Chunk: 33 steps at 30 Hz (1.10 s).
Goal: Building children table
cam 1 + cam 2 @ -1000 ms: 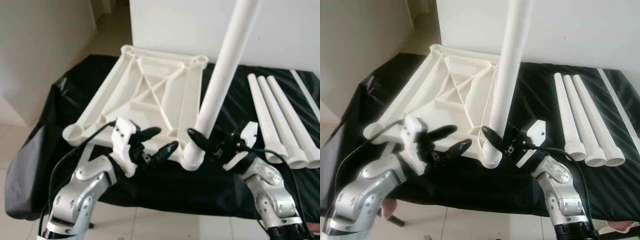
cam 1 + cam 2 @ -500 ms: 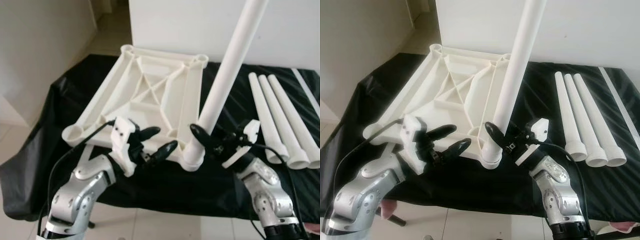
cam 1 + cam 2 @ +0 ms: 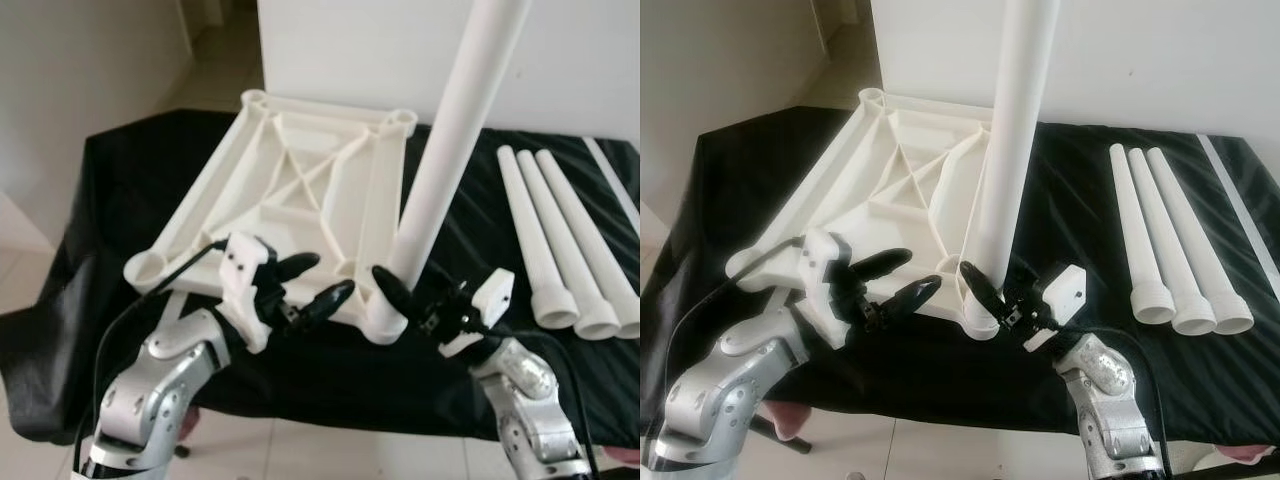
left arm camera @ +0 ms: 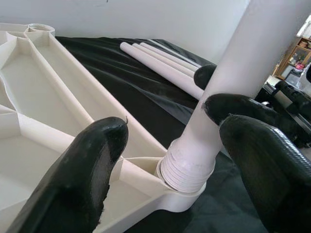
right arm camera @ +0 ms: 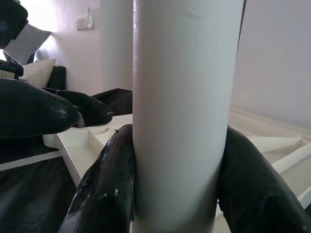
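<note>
A white plastic tabletop (image 3: 300, 170) lies upside down on a black-covered table. A long white leg (image 3: 450, 150) stands nearly upright in its near right corner socket (image 3: 385, 320), threaded base (image 4: 187, 167) showing at the socket. My right gripper (image 3: 400, 295) is shut on the leg just above the socket, with a black finger (image 5: 107, 184) pressed to each side. My left gripper (image 3: 322, 280) hovers open over the tabletop's near edge, left of the leg and apart from it, fingers (image 4: 82, 179) spread wide.
Three spare white legs (image 3: 560, 240) lie side by side on the black cloth (image 3: 120, 200) at the right, a thin white strip (image 3: 612, 185) beyond them. A white wall stands behind the table. Tiled floor lies to the left and in front.
The leg, leaning right half a second ago, now stands closer to upright. My right wrist has dropped lower and nearer. The left gripper has barely moved.
</note>
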### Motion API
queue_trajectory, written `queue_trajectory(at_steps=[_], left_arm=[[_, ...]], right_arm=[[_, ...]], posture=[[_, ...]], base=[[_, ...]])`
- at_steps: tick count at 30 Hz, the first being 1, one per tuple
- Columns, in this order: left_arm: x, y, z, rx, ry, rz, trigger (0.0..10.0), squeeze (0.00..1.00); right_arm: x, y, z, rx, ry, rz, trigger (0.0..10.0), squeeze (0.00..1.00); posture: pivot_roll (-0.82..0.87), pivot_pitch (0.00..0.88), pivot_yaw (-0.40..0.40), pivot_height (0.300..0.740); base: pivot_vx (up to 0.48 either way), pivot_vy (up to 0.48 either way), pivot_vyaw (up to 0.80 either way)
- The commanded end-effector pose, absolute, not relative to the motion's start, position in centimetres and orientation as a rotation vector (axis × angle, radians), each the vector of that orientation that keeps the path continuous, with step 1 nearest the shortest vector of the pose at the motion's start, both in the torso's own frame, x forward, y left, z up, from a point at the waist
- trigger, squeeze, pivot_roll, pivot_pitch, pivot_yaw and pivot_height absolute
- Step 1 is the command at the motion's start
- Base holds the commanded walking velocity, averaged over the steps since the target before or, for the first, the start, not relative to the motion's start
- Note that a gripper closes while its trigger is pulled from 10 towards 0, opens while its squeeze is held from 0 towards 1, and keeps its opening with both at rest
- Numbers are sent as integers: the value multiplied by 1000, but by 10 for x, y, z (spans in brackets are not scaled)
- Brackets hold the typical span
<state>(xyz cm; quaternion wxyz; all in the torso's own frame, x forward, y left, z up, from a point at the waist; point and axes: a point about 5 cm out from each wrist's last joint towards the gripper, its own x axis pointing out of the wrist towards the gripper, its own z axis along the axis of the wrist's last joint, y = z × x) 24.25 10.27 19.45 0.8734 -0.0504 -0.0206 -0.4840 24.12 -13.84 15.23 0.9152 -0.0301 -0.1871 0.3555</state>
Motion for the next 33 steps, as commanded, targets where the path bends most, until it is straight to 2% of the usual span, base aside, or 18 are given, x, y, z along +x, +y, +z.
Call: queue_trajectory(at_steps=[1, 11, 18, 28, 33], left_arm=[[244, 104, 198, -103, -47, -951, 10000, 0], [243, 106, 199, -100, -41, -952, 10000, 0], [243, 106, 200, -99, -38, -952, 10000, 0], [243, 107, 201, -97, -36, -948, 10000, 0], [242, 107, 202, -99, -38, -948, 10000, 0]], right_arm=[[233, -144, 100, -80, -104, 722, 10000, 0], [225, -135, 95, -180, -129, 772, 10000, 0], [223, -132, 93, -188, -132, 780, 10000, 0], [236, -138, 96, 13, -42, 663, 10000, 0], [239, -137, 99, 30, -40, 661, 10000, 0]], posture=[[47, 123, 24, 740], [54, 135, 35, 740], [58, 140, 37, 740], [64, 141, 35, 740], [64, 140, 34, 740]], base=[[0, 0, 0], [0, 0, 0], [0, 0, 0], [0, 0, 0], [0, 0, 0]])
